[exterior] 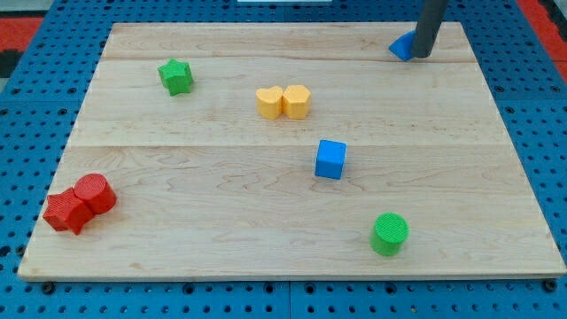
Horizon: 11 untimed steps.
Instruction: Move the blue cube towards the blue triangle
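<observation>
Camera view: my tip [420,55], a bare rod with no jaws to open or close, stands at the top right, touching the blue triangle [403,47]. The blue cube [330,159] sits mid-board, well apart. Two yellow blocks [283,102] lie up-left of it, a green cylinder [390,234] below.

The board [266,177] is pale wood, planks joined side by side, with visible grain and a smooth, faintly satin face. It lies on a blue pegboard [27,133] of matt finish, pierced by regular holes. The blue cube [330,159], blue triangle [403,46], green star [175,76], green cylinder [389,234], yellow blocks [283,102] and red blocks [80,203] look like matt plastic, finely ribbed. The rod [430,27] is dark, smooth and dull.
</observation>
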{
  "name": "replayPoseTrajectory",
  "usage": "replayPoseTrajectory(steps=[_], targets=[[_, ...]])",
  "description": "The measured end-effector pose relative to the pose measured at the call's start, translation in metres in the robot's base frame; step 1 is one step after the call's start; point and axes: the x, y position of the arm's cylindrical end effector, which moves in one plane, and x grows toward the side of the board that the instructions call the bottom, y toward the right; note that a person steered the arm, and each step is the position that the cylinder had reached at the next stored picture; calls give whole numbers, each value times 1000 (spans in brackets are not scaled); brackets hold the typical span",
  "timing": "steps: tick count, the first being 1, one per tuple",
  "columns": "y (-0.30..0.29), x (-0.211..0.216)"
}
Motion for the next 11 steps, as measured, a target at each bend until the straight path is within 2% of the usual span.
replayPoseTrajectory(steps=[1,2,3,4,6,7,8,9,11], targets=[[12,114],[-24,234],[-110,250],[-168,232],[-132,165],[-147,128],[-171,140],[-144,114],[-139,27]])
